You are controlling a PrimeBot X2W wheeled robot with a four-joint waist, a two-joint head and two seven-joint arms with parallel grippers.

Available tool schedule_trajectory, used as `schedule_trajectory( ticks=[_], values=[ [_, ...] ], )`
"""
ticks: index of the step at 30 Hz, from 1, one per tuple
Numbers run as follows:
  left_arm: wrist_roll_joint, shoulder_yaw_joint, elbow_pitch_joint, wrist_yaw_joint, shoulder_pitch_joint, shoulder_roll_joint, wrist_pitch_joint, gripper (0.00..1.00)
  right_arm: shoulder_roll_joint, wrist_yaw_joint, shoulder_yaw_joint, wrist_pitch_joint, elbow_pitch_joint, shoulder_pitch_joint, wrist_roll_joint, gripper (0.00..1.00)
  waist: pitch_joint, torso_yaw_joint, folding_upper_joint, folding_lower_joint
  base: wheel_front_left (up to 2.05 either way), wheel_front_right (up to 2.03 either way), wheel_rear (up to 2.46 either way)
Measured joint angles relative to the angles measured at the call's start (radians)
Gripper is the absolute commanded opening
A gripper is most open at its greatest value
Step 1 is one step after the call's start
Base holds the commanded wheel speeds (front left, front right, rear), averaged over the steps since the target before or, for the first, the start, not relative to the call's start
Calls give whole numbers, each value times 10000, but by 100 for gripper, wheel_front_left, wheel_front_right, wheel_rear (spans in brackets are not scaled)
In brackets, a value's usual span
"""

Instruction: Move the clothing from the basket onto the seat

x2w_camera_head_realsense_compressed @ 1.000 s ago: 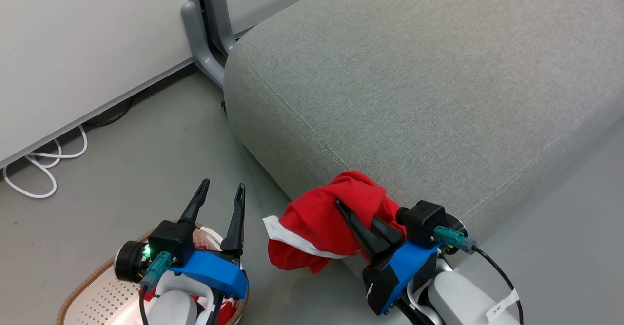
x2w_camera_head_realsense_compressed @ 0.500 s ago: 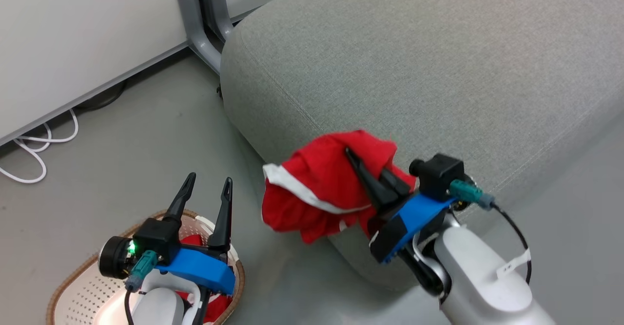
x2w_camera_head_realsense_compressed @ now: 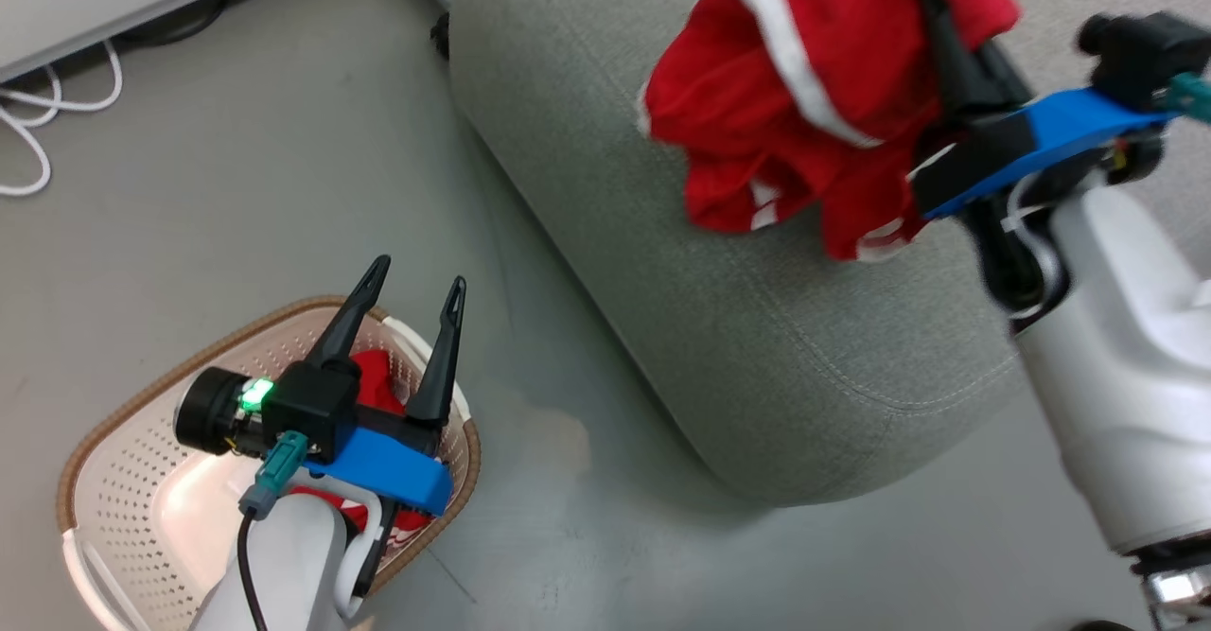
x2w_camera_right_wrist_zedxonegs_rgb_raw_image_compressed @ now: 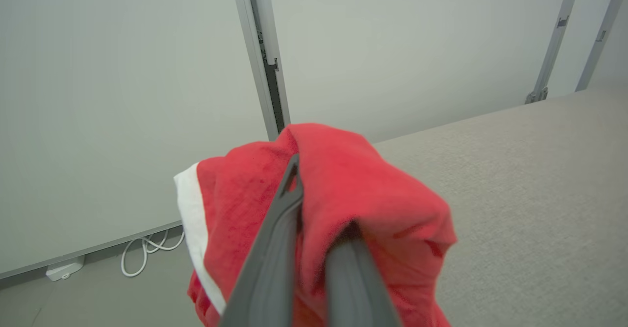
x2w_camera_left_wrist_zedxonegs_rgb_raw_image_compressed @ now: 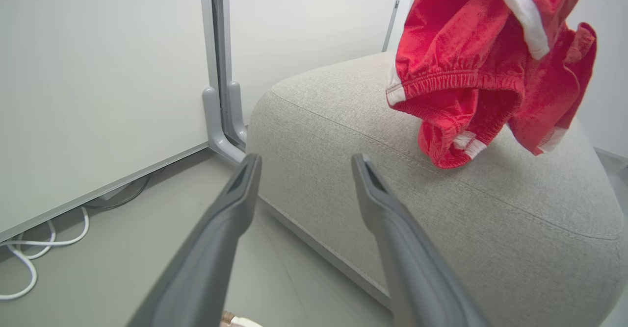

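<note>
Grey floor (x2w_camera_head_realsense_compressed: 236, 186) takes the left of the head view, with the basket (x2w_camera_head_realsense_compressed: 71, 480) at lower left. One red garment (x2w_camera_head_realsense_compressed: 378, 371) lies inside it, beneath the spread, empty left pincer (x2w_camera_head_realsense_compressed: 419, 273). At upper right, the right pincer (x2w_camera_head_realsense_compressed: 937, 16) pinches the other red garment (x2w_camera_head_realsense_compressed: 804, 92), which hangs over the grey seat (x2w_camera_head_realsense_compressed: 662, 281).

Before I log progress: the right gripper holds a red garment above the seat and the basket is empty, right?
Not empty. The head view shows a second red garment in the basket, under the open left gripper. The right gripper does hold a red garment above the seat.
</note>
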Motion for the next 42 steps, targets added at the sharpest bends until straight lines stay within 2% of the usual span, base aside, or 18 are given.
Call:
schedule_trajectory(
  ticks=[9, 14, 23, 27, 34, 36, 37, 38, 42],
  values=[
    [113, -454, -926, 0, -713, 625, 240, 100, -1760, 0, -1248, -332, 888, -1827, 150, 0, 1408, 811, 0, 0, 0, 0, 0],
    [151, -414, -1793, 12, -888, 966, 529, 100, -2336, 0, -1935, -529, 1312, -2339, -142, 0, 2241, 1132, 0, 1, 0, 0, 0],
    [58, -462, -2612, 58, -858, 1162, 851, 100, -2115, 0, -2869, -616, 2610, -1924, -610, 0, 3164, 1575, 0, 0, 0, 0, 0],
    [2, -479, -2608, 58, -849, 1179, 851, 100, -1808, 0, -3283, -617, 2953, -1744, -846, 0, 3201, 1690, -1, 0, 0, 0, 0],
    [-88, -573, -2395, 59, -855, 1116, 748, 100, -1728, 0, -3639, -617, 3095, -1639, -1220, 0, 2991, 1802, 0, 0, 0, 0, 0],
    [-161, -633, -2326, 59, -860, 1045, 669, 100, -1730, 0, -3685, -617, 3101, -1635, -1342, 46, 2919, 1827, 0, 0, 0, 0, 0],
    [-173, -646, -2288, 59, -870, 1022, 658, 100, -1728, 0, -3708, -617, 3110, -1620, -1390, 93, 2878, 1838, 0, 0, 0, 0, 0],
    [-192, -652, -2245, 59, -878, 1011, 629, 100, -1724, 0, -3716, -617, 3175, -1607, -1394, 100, 2837, 1850, -1, 0, 0, 0, 0],
    [-278, -696, -2061, 59, -902, 930, 512, 100, -1753, 0, -3570, -625, 3603, -1556, -1513, 100, 2643, 1913, -1, -1, 0, 0, 0]
  ],
)
